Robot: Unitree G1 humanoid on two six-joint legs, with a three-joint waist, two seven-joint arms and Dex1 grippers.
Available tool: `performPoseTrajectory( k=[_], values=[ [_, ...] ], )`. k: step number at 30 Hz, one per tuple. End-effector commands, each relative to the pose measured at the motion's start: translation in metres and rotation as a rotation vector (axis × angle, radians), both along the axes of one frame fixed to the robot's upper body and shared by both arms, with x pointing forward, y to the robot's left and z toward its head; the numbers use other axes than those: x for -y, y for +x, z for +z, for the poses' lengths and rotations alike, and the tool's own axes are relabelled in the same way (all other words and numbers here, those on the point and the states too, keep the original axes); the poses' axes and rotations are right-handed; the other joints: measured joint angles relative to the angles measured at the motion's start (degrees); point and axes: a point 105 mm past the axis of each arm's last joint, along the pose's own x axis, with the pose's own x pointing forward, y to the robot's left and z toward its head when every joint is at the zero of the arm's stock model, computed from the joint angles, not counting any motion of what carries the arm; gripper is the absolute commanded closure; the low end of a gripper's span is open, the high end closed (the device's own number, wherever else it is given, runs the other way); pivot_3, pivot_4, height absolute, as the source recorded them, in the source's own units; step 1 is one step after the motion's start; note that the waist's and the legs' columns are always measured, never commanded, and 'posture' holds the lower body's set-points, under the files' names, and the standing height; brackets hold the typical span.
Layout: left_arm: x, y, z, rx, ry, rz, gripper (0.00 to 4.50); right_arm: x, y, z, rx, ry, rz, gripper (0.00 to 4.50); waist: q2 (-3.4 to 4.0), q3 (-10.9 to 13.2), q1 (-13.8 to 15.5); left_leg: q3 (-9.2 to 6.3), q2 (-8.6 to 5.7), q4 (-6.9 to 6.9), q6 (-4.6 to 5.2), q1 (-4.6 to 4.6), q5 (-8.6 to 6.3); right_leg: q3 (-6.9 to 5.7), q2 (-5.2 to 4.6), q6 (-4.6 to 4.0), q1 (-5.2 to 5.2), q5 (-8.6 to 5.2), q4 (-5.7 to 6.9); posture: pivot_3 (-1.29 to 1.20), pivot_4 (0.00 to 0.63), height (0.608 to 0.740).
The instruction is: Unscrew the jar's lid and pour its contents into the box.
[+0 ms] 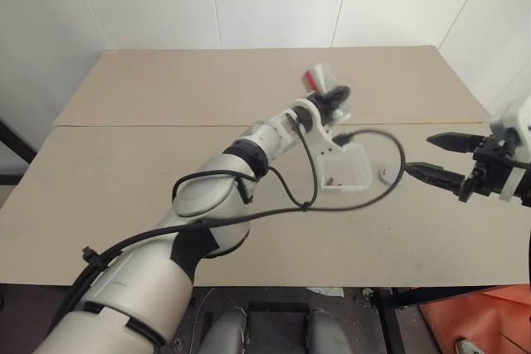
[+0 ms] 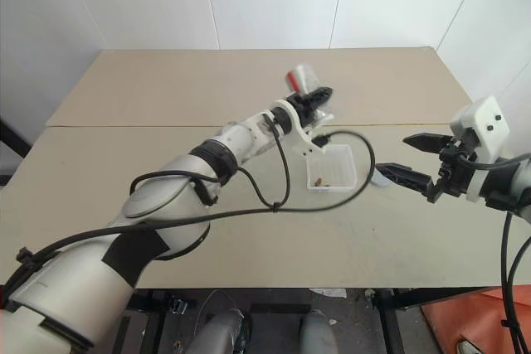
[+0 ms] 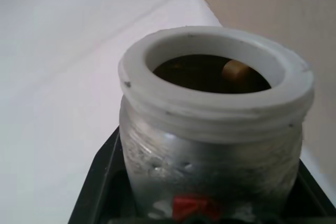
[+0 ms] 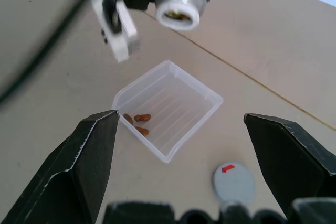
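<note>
From my head camera, my left pincer (image 2: 311, 99) is clamped on the jar (image 2: 300, 78), held in the air above the desk (image 2: 166, 89), beyond the box's far edge. The jar is tilted, lid off. The box (image 2: 333, 167) sits on the desk below and nearer me, with a few small reddish-brown pieces (image 2: 323, 180) lying in its near left corner. A black cable (image 2: 280, 180) loops from my left arm across the desk, passing in front of the box's near edge. My right pincer (image 2: 404, 158) hovers to the right of the box, fingers spread wide and holding nothing. The lid (image 1: 388, 175) lies flat on the desk between the box and that pincer.

In my left wrist view, the jar (image 3: 210, 145) stands between my black fingers (image 3: 97, 182), its white threaded rim open. Inside the dark mouth one tan piece (image 3: 235, 70) rests against the wall. A bit of red label shows low on the jar's side.

In my right wrist view, my two black fingers (image 4: 79, 166) stand far apart, empty. Between them I see the box (image 4: 199, 103) with three pieces (image 4: 137, 123) in one corner, the grey lid (image 4: 234, 183) with a small red mark just beside the box, and the jar's mouth (image 4: 179, 14) facing this camera.
</note>
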Motion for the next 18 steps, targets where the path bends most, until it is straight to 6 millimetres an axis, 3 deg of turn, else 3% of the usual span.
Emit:
performPoseTrajectory(
  k=[1, 10, 15, 18],
  values=[
    [-0.013, 0.004, 0.015, -0.179, -0.349, -0.003, 2.54, -0.008, 0.002, 0.01, 0.048, 0.009, 0.043, 0.06, 0.0, 0.0, 0.0, -0.02, 0.0, 0.0, 0.0, 0.0, 0.0, -0.01, 0.0, 0.0, 0.0, 0.0, 0.01, 0.0, 0.15, 0.74],
    [-0.08, 0.015, -0.013, -0.93, -1.256, -0.063, 2.54, -0.025, 0.011, 0.008, 0.044, -0.001, 0.128, 0.06, 0.09, -0.1, -0.4, -0.22, -0.02, 0.08, -0.02, 0.01, 0.01, -0.01, 0.0, -0.02, -0.05, 0.01, 0.21, 0.0, 0.15, 0.74],
    [-0.114, 0.005, -0.026, -1.005, -1.516, -0.102, 2.54, -0.03, 0.014, 0.008, 0.046, 0.011, 0.158, 0.06, 0.1, -0.1, -1.0, -0.27, 0.03, 0.1, -0.02, 0.02, 0.01, 0.0, 0.0, -0.03, -0.03, 0.01, 0.25, 0.0, 0.15, 0.74],
    [-0.128, -0.004, -0.045, -0.981, -1.541, -0.068, 2.54, -0.034, 0.013, 0.005, 0.036, 0.016, 0.174, 0.06, 0.12, -0.1, -1.1, -0.29, 0.03, 0.12, -0.03, 0.06, 0.02, 0.0, 0.0, -0.03, 0.01, 0.02, 0.24, 0.0, 0.15, 0.74]
  ],
)
